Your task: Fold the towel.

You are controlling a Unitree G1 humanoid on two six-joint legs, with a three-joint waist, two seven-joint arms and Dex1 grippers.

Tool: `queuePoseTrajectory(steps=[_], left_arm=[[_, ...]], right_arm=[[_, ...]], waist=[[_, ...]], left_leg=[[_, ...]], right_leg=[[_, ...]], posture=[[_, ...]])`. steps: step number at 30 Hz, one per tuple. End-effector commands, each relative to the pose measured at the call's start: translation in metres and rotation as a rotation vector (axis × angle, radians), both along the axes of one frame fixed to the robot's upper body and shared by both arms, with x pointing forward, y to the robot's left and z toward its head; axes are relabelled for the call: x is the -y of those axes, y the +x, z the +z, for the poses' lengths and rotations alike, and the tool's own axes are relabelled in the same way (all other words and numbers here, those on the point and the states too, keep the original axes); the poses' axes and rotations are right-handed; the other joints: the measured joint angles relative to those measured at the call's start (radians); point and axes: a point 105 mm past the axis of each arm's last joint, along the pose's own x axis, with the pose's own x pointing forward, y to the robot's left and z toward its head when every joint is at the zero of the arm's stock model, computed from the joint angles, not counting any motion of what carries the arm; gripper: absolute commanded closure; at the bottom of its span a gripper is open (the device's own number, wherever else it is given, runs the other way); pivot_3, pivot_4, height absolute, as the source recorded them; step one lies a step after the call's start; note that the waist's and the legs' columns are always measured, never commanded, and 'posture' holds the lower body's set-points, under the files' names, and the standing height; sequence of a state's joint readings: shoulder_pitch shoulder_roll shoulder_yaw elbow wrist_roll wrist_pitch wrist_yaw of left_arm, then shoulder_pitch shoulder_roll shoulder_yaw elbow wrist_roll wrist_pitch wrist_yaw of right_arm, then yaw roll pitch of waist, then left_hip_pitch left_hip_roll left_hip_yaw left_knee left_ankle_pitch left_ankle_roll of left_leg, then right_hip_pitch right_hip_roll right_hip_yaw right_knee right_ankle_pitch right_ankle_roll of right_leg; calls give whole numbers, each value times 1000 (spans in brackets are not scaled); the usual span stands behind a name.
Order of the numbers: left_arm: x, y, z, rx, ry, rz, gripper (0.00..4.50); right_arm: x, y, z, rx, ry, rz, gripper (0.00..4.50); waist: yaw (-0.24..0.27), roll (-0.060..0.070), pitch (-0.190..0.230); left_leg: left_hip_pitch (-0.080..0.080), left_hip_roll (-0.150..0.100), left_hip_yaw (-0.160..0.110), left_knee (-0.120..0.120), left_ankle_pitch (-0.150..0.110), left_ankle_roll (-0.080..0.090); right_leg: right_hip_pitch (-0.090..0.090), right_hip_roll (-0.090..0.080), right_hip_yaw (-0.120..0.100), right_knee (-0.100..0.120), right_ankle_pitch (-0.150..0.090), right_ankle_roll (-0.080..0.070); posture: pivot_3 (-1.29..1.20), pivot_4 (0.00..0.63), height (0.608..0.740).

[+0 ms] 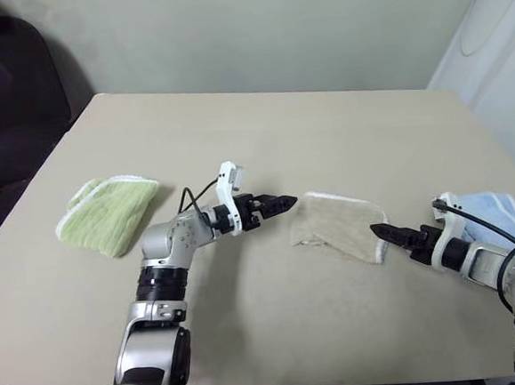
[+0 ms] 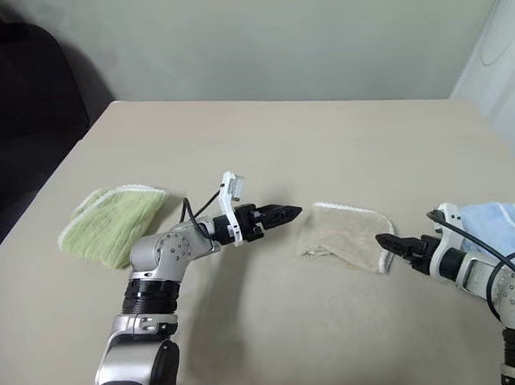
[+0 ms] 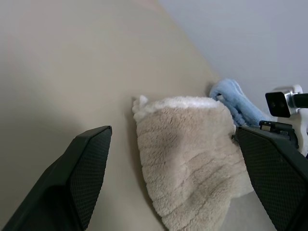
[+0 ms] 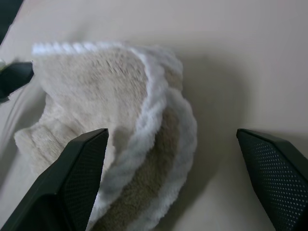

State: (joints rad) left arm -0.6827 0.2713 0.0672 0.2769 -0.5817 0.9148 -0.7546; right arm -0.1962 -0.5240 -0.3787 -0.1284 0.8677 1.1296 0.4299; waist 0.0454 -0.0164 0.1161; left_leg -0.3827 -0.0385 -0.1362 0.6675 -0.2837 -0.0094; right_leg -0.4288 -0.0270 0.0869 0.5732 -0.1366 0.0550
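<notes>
Left gripper (image 1: 287,201): fingers spread wide, nothing in them, pointing at the towel's near edge from just beside it
Right gripper (image 1: 378,230): also wide open and empty, tips right at the towel's other side
Towel (image 1: 339,227): middle of the table (image 1: 324,125), sitting between the two grippers, folded into a small bundle
Towel look: fluffy beige terry, white edging stacked in a few wavy layers along one side, kinda lumpy, not a neat rectangle
Green cloth (image 1: 107,213): folded, off to the left, well apart from the towel
Blue cloth (image 1: 495,209): by the right arm, near the table's right edge
</notes>
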Motion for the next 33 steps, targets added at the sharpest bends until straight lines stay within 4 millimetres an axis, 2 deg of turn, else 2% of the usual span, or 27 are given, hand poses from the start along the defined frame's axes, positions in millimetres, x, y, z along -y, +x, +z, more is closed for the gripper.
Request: queuePoseTrajectory(steps=[1, 6, 11, 14, 22, 26, 31, 32, 33], left_arm=[[2, -2, 12, 57, -10, -3, 19], [2, -3, 10, 55, -5, 2, 19], [6, -3, 9, 56, -4, 0, 19], [8, -4, 9, 61, -1, -3, 0], [9, -4, 6, 59, 2, 1, 0], [8, -2, 12, 74, -29, 14, 0], [0, 4, 20, 92, -74, 59, 0], [-2, 5, 20, 89, -82, 69, 0], [-3, 6, 19, 85, -84, 76, 0]], right_arm=[[-25, 1, 11, 38, 31, 94, 0], [-49, 1, 13, 48, 44, 170, 0], [-57, 1, 8, 37, 22, 189, 0], [-51, 2, 9, 43, 25, 163, 519], [-37, 2, 29, 104, 95, 103, 3177], [-24, 3, 63, 204, 117, 45, 4489], [16, 1, 113, 330, 100, -101, 4489], [26, 0, 122, 341, 92, -138, 4489], [45, -1, 132, 349, 88, -213, 4489]], waist=[[-1, 0, 0], [-3, 0, 0], [-3, 0, 0], [-3, 0, 0], [-2, 0, 0], [-1, 0, 0], [3, 0, 0], [4, 0, 0], [4, 0, 0]], left_leg=[[0, 0, 0, 0, 0, 0], [0, 0, 0, 0, 1, 0], [0, 0, 0, 0, 1, 0], [0, 0, 0, 1, 1, 0], [0, 0, 0, 1, 1, 0], [0, 0, 0, 1, 1, 0], [-1, -1, 0, 1, 0, 0], [-1, -1, 0, 1, 0, 0], [-1, -1, 0, 1, 0, 0]], right_leg=[[0, 0, 0, 0, 0, 0], [0, 1, 0, 0, 3, -4], [0, 1, 0, 0, 3, -5], [0, 0, 0, 0, 3, -5], [0, 0, 0, 0, 3, -5], [0, 1, 0, 0, 3, -5], [0, 0, 1, 0, 3, -5], [0, 0, 1, 0, 3, -5], [0, 0, 1, 0, 3, -5]], posture=[[0, 150, 740], [0, 150, 740], [0, 150, 740], [0, 150, 740], [0, 150, 740], [0, 150, 740], [0, 150, 740], [0, 150, 740], [0, 150, 740]])
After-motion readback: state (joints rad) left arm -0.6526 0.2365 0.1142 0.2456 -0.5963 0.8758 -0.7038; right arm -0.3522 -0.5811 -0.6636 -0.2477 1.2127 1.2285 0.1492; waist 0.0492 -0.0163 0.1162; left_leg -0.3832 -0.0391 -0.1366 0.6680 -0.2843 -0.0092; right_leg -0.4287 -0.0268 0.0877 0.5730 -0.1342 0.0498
